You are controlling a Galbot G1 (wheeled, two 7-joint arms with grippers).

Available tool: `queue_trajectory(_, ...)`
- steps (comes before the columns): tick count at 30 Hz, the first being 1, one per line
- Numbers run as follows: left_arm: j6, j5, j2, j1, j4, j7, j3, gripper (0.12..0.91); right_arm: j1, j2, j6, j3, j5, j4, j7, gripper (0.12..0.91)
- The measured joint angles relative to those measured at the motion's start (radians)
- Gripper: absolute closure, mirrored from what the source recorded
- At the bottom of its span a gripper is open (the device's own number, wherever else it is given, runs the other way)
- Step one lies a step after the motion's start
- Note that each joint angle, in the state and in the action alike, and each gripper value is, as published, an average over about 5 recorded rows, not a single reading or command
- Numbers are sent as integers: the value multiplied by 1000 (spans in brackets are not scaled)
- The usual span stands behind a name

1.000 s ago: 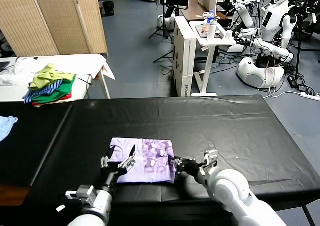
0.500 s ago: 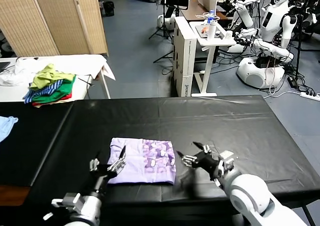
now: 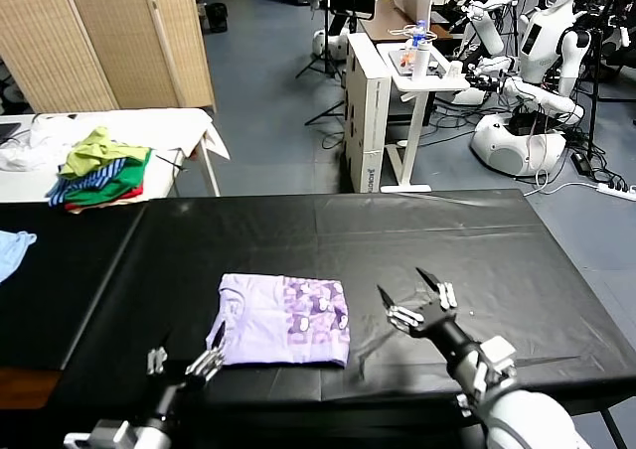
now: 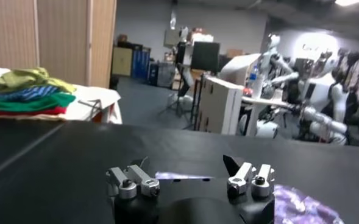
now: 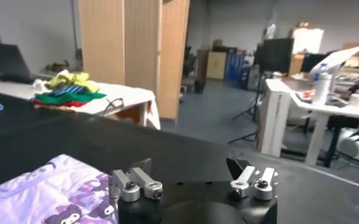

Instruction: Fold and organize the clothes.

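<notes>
The lavender T-shirt point(image 3: 283, 320) lies folded into a flat rectangle on the black table point(image 3: 397, 235), its darker purple print on the right half. My left gripper point(image 3: 184, 358) is open and empty, raised above the table near its front edge just left of the shirt. My right gripper point(image 3: 417, 295) is open and empty, raised above the table to the right of the shirt. The shirt's edge shows past the open left gripper point(image 4: 188, 173) in the left wrist view point(image 4: 301, 204). The shirt also shows in the right wrist view point(image 5: 42, 195), beside the open right gripper point(image 5: 188, 173).
A pile of green, yellow and striped garments point(image 3: 99, 171) sits on a white table at the back left. A light blue garment point(image 3: 12, 250) lies at the far left edge. White desks and other robots point(image 3: 537, 62) stand behind the black table.
Both grippers have drawn back from the shirt: the left toward the front edge, the right to the right and up. The shirt stays folded in place.
</notes>
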Motion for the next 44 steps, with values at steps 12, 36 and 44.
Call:
queue_trajectory(12, -4, 3, 10, 138, -34, -17, -32, 123, -315, 49, 148, 158, -111, 52, -6, 118)
queue_trajectory(36, -9, 27, 7, 312, -53, -20, -71, 123, -647, 114, 213, 149, -152, 81, 110, 118)
queue_trajectory(44, -8, 27, 10, 315, -51, -15, -73, 123, -662, 120, 207, 148, -150, 82, 112, 118)
